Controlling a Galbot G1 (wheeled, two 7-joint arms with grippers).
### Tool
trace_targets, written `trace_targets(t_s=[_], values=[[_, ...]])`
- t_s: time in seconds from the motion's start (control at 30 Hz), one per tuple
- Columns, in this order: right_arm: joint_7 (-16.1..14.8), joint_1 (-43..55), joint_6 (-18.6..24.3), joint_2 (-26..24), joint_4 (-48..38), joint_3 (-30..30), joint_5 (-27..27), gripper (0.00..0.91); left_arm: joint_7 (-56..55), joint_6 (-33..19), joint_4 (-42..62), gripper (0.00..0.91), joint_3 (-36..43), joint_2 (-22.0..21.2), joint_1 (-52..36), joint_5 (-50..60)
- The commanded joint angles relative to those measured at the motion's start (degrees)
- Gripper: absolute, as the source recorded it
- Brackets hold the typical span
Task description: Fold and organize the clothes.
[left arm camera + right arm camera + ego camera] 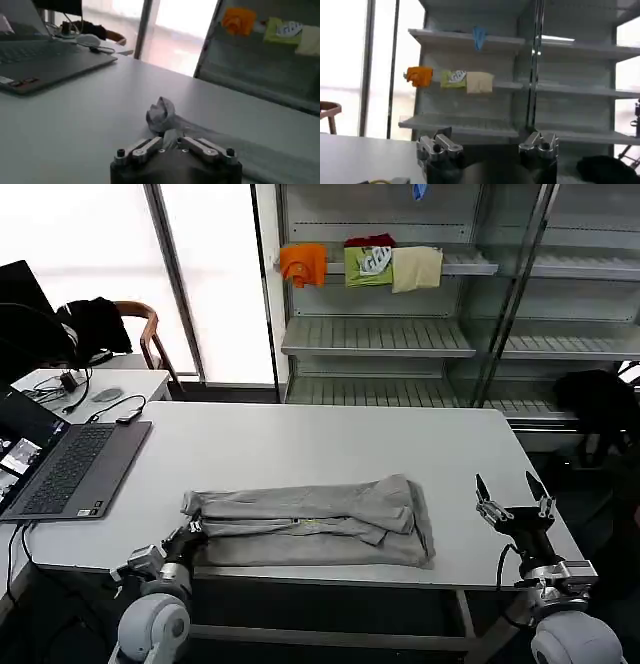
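Grey T-shirt lies bunched in a long band across the lower centre of the head view, on the white counter, near its front edge. Left claw is pinched together on the shirt's left end, lower left of frame; the wrist view shows a twisted nub of cloth just past the fingers. Right claw, lower right, stands apart and empty, off the fabric. Cloth looks light, limp, probably non-slip; take hems or corners, not the bulk.

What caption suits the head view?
Left hand pinches the folded grey T-shirt; right hand waits open beside it.
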Motion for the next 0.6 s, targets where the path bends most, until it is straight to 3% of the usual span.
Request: trace_targets(t_s=[0.03, 0.37, 0.47, 0.6], values=[[0.0, 0.1, 0.0, 0.0, 0.1, 0.0, -0.1, 0.907, -0.4, 0.8, -1.2, 0.0, -3.7, 6.4, -1.7, -4.4], [0.1, 0.1, 0.0, 0.0, 0.5, 0.2, -0.1, 0.907, 0.3, 1.3, 5.4, 0.0, -16.1, 23.4, -3.2, -13.5], [0.1, 0.7, -0.1, 0.2, 0.5, -0.3, -0.2, 0.907, 0.5, 2.1, 5.1, 0.0, -18.5, 25.5, -4.3, -15.1], [0.2, 1.6, -0.8, 0.8, 0.5, -0.9, -0.7, 0.907, 0.3, 3.5, -1.5, 0.0, -16.4, 24.5, -5.9, -15.3]])
